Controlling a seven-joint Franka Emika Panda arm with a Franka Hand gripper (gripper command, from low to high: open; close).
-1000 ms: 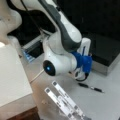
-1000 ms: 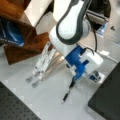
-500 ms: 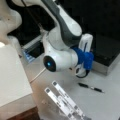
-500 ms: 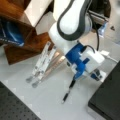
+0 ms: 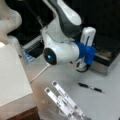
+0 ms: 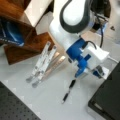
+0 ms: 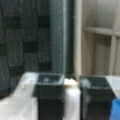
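jaws well above table (image 5: 110,100), lifting the black box's lid.

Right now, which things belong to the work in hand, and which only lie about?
In hand:
claw, well above the table
black box, its lid held by the claw

Lying about:
folded metal stand
wooden shelf
white cable

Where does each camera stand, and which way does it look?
Front view: high, looking down at the table, pen and metal stand; the arm fills the middle.
Front view: high from another side, same pen and stand, arm above.
Wrist view: on the wrist, looking level past the hand at a dark panel.
Both front views share pen, stand, arm.
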